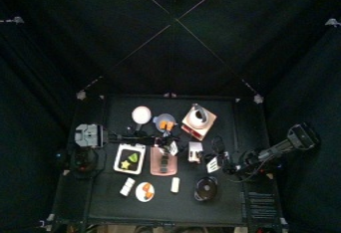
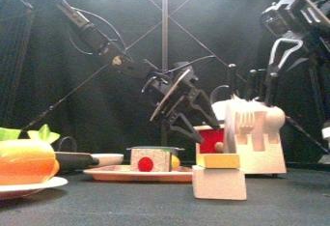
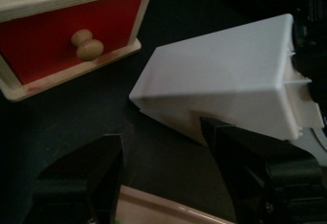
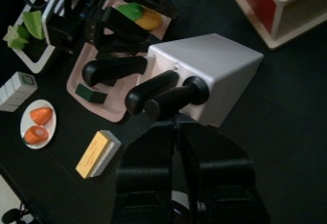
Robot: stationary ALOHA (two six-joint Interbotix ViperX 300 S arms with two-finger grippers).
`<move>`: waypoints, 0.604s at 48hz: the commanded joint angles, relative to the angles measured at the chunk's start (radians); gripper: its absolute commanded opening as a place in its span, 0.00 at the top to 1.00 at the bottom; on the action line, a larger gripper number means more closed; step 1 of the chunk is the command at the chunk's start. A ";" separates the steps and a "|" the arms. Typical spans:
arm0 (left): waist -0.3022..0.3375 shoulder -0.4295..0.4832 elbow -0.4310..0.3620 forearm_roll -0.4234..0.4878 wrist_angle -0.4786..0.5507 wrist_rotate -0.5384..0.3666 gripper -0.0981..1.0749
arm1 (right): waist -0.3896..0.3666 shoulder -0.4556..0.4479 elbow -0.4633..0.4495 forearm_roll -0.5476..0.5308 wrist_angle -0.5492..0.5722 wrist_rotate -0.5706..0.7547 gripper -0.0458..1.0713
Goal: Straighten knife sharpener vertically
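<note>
A white knife block (image 4: 211, 60) holds black handles (image 4: 163, 92) that stick out at a slant. I cannot tell which one is the knife sharpener. My right gripper (image 4: 181, 124) is shut and empty, its tips just short of the nearest handles. The block also shows in the left wrist view (image 3: 230, 75), the front view (image 2: 258, 133) and the top view (image 1: 197, 153). My left gripper (image 3: 166, 166) is open and empty, close in front of the block's plain side. The left arm reaches in to the table's middle (image 2: 172, 83).
A red wooden grinder box (image 3: 71, 32) stands right beside the block. Around it are a pink tray (image 4: 118, 99), a plate with orange food (image 4: 38, 123), a yellow sponge (image 4: 98, 151) and greens.
</note>
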 commanded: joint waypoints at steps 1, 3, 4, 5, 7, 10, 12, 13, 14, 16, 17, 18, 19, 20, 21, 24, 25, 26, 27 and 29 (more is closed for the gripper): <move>0.006 -0.069 0.015 0.000 -0.008 0.002 0.12 | 0.014 -0.028 -0.018 0.006 0.026 -0.006 0.68; 0.008 -0.083 0.034 0.000 -0.008 0.002 0.12 | 0.015 -0.032 -0.017 0.012 0.032 -0.011 0.68; 0.008 -0.087 0.040 0.000 -0.011 0.002 0.12 | 0.015 -0.035 -0.017 0.017 0.034 -0.012 0.68; 0.008 -0.094 0.048 0.000 -0.012 0.002 0.12 | 0.017 -0.037 -0.015 0.018 0.035 -0.012 0.68; 0.008 -0.104 0.061 0.003 -0.014 0.003 0.12 | 0.023 -0.041 -0.011 0.025 0.035 -0.015 0.68; 0.008 -0.123 0.087 0.012 -0.025 0.005 0.12 | 0.034 -0.049 -0.003 0.031 0.034 -0.015 0.68; 0.008 -0.133 0.103 0.023 -0.037 0.005 0.12 | 0.038 -0.057 0.003 0.038 0.035 -0.014 0.68; 0.009 -0.140 0.110 0.029 -0.041 0.005 0.12 | 0.041 -0.058 0.005 0.043 0.035 -0.014 0.68; 0.009 -0.144 0.117 0.034 -0.048 0.005 0.12 | 0.046 -0.061 0.008 0.048 0.035 -0.015 0.68; 0.009 -0.156 0.130 0.041 -0.058 0.005 0.12 | 0.054 -0.067 0.011 0.057 0.035 -0.015 0.68; 0.009 -0.163 0.138 0.046 -0.064 0.005 0.12 | 0.058 -0.069 0.014 0.060 0.035 -0.015 0.68; 0.009 -0.172 0.146 0.048 -0.071 0.005 0.12 | 0.067 -0.074 0.015 0.066 0.035 -0.017 0.68; 0.009 -0.178 0.153 0.051 -0.078 0.005 0.12 | 0.077 -0.077 0.018 0.067 0.035 -0.017 0.68; 0.009 -0.186 0.161 0.055 -0.084 0.005 0.12 | 0.086 -0.078 0.020 0.069 0.035 -0.017 0.68; 0.009 -0.193 0.172 0.058 -0.091 0.005 0.12 | 0.097 -0.081 0.025 0.071 0.035 -0.017 0.68; 0.008 -0.219 0.199 0.072 -0.115 0.005 0.12 | 0.132 -0.089 0.034 0.081 0.035 -0.015 0.68; 0.008 -0.225 0.207 0.075 -0.123 0.005 0.12 | 0.144 -0.091 0.035 0.087 0.035 -0.015 0.68; 0.006 -0.233 0.215 0.078 -0.130 0.005 0.12 | 0.156 -0.092 0.035 0.095 0.035 -0.015 0.68; 0.006 -0.238 0.222 0.081 -0.141 0.005 0.12 | 0.167 -0.092 0.035 0.101 0.035 -0.015 0.68; 0.005 -0.250 0.236 0.086 -0.156 0.005 0.12 | 0.193 -0.089 0.031 0.110 0.032 -0.017 0.68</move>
